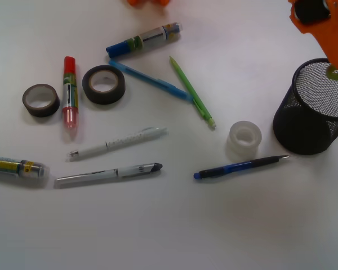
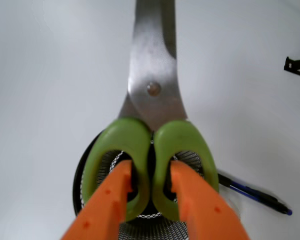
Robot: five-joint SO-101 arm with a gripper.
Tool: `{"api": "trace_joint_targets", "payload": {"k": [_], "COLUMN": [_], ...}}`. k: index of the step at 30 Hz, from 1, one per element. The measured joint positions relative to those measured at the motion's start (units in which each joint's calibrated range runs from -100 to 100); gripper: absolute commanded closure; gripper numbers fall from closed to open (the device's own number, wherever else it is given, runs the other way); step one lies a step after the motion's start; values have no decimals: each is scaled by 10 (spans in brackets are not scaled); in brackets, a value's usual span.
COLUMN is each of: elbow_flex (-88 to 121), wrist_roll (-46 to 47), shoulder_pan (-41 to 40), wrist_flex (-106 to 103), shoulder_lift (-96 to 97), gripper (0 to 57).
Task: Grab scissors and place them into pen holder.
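From where the arm looks down, the orange hand is nearest, its two fingers pinched in on the inner sides of the green loop handles of the scissors. The hand is nearly closed, gripping the scissors at the handles, with the handles pressed together between the fingers and the blades shut into one silver tongue pointing away from the wrist.

Just beyond the handles sits the pen holder, its black rim and mesh floor showing under and between the loops, so the scissors hang over its mouth. From the front, the pen holder stands at the right edge of the white tabletop, and only a sliver of green shows at its far rim under the orange arm; how deep the scissors sit I cannot tell.

To finish well, I would judge the scissors should be centred over the opening and clear of the rim before the fingers part. If they hang off to one side they may catch the rim or tip the light cup. Letting go low seems safer than from height.

Farther out lie a dark blue pen, a clear tape roll, a thin green pen and two black tape rolls, the blue pen and clear tape close to the cup, the others well apart from it.
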Motion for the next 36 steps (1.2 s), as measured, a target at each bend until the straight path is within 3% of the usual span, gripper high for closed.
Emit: {"api": "trace_joint_targets", "payload": {"k": [5,10,12,24,36], "elbow_flex": [0,0,0,0,-91], "wrist_roll": [-36,-49,-55,-53,152], "shoulder_pan": [7,12,7,-21,69], "wrist_flex": [54,82,82,86,302], "shoulder_lift": [3,3,3,3,-36], "gripper": [563,398,369,395,395]}}
